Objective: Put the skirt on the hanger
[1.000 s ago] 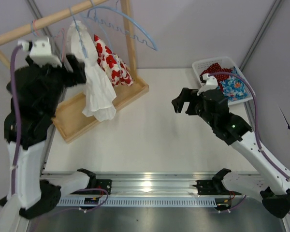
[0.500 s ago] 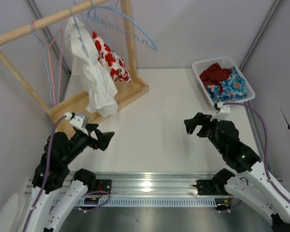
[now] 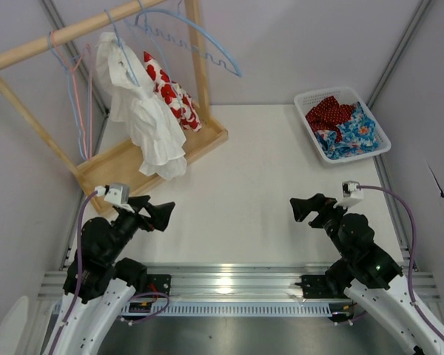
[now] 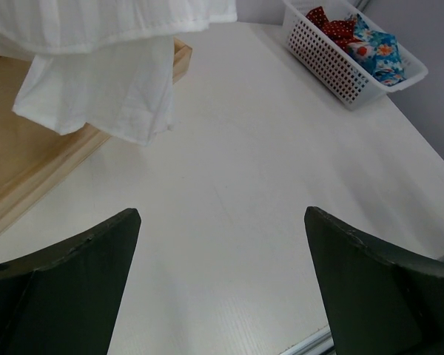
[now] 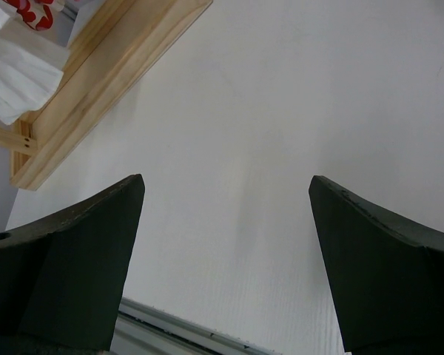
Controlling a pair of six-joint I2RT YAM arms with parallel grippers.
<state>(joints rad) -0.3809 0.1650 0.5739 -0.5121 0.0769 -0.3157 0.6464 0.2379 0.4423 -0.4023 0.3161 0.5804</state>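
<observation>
Two grippers sit low at our near edge of the table (image 3: 244, 185), and we see both spread wide with nothing between the jaws: the left gripper (image 3: 157, 211) points rightward across the table, the right gripper (image 3: 302, 206) toward the middle of the table. From the left wrist, the left gripper (image 4: 222, 214) shows only bare tabletop between its dark fingers; the right gripper (image 5: 226, 180) shows the same from its own wrist camera. Farther back on the left stands the wooden rack (image 3: 74, 29), its base tray (image 3: 203, 142) lying on the table. The white skirt (image 3: 152, 122) hangs from a blue hanger (image 3: 126, 55) on the rail, its hem draping down over the tray; from the left wrist we see that hem (image 4: 103, 89) just above the wood. Just behind the skirt hangs a red-and-white garment (image 3: 170, 92). More wire hangers (image 3: 78, 96) dangle bare from the rail. At the far right corner sits a white basket (image 3: 309, 97) holding red dotted and blue floral clothes (image 3: 351, 129), well apart from both arms.
</observation>
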